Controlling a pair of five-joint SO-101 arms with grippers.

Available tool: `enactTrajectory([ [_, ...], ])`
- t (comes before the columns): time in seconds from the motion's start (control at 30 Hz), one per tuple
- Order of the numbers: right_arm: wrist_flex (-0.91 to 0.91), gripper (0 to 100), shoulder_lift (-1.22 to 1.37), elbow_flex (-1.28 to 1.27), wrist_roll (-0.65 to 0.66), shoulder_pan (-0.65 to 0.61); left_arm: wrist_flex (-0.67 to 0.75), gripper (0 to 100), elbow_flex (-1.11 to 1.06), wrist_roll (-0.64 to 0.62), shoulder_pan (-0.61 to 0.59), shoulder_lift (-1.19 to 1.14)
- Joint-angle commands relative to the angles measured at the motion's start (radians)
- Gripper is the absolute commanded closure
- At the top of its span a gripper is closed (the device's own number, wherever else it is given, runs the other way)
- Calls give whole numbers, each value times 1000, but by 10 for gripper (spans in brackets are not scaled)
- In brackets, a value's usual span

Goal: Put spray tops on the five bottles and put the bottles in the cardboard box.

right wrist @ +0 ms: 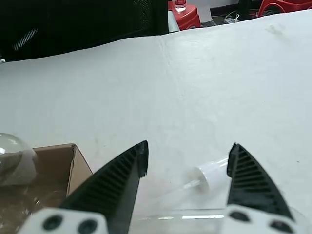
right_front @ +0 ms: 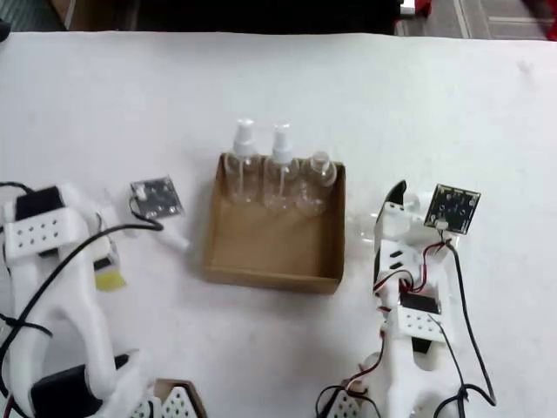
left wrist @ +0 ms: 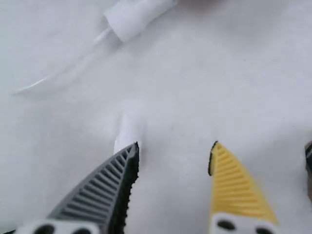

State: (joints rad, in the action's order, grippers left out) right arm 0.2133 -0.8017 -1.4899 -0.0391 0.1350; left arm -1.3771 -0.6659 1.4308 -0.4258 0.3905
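The cardboard box (right_front: 274, 277) sits in the middle of the tabletop (right_front: 418, 96). Three bottles (right_front: 280, 178) stand in a row against its 12 o'clock wall, packed close so there is room for more. Two of them wear white spray tops (right_front: 244, 135). The third bottle (right_front: 318, 174), at the 3 o'clock end of the row, has a bare round top and looks like it needs one.

The right gripper (right wrist: 187, 151) is at 3 o'clock from the box. Its black fingers are spread wide. A fourth bottle (right wrist: 185, 217) lies on its side across the gap between them, down near their roots. I cannot tell if they touch it. Just past it lies a spray top (right wrist: 210, 171) with its thin tube, handy for fitting.

The left gripper (left wrist: 175, 151) is at 8 o'clock from the box, low over the tabletop. Its grey and yellow fingers are spread with nothing between them. A loose spray top (left wrist: 134, 17) lies ahead of it, and a small white piece (left wrist: 127, 134) sits by the grey fingertip.

I count four bottles and four spray tops. The task wants five.
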Motion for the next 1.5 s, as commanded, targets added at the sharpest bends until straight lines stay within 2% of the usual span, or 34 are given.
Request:
enactTrajectory([
  [0.0, 25, 762, -18, 8, 11, 1, 222, 774, -107, 11, -4, 35],
  [0.07, 27, 762, -18, 8, 11, 1, 281, 773, -140, 64, -25, 35],
  [0.2, 27, 762, -18, 8, 11, 1, 307, 773, -167, 153, -77, 35],
  [0.5, 25, 762, -18, 8, 11, 1, 318, 774, -163, 166, -81, 15],
  [0.7, 24, 762, -18, 8, 12, -15, 374, 774, -106, 235, -85, -174],
  [0.9, 28, 762, -18, -6, 95, -48, 258, 774, 137, 239, -87, -394],
  [1.1, 28, 762, -18, -6, 101, -48, 91, 777, 354, 241, -127, -536],
  [1.47, 28, 762, -18, -6, 101, -48, 78, 774, 399, 233, -124, -576],
])
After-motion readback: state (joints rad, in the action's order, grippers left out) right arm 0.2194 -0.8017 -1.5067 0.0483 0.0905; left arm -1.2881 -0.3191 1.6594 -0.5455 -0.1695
